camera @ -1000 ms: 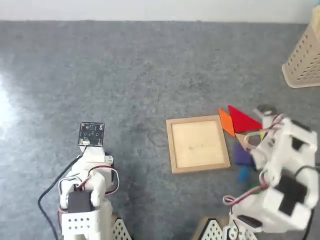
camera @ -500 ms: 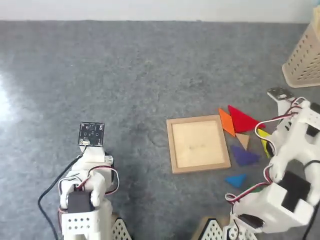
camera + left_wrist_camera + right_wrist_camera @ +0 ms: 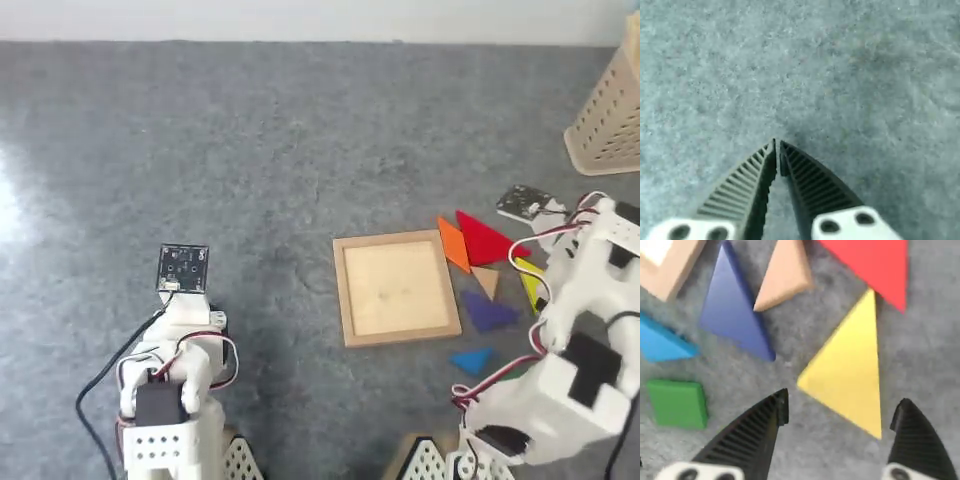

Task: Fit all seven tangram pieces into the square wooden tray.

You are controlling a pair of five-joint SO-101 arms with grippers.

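Right claw [image 3: 842, 399] now nearer wooden tray [image 3: 340, 290]

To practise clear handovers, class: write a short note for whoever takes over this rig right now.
Left gripper: shut, empty, over bare mat, far from the pieces.
Right gripper: open, empty, poised over the yellow triangle.
Tray: empty.
Red triangle, orange piece, tan triangle, purple triangle, blue triangle, green square and the yellow one lie on the mat beside the tray.
Done: nothing placed. Left: all seven pieces.
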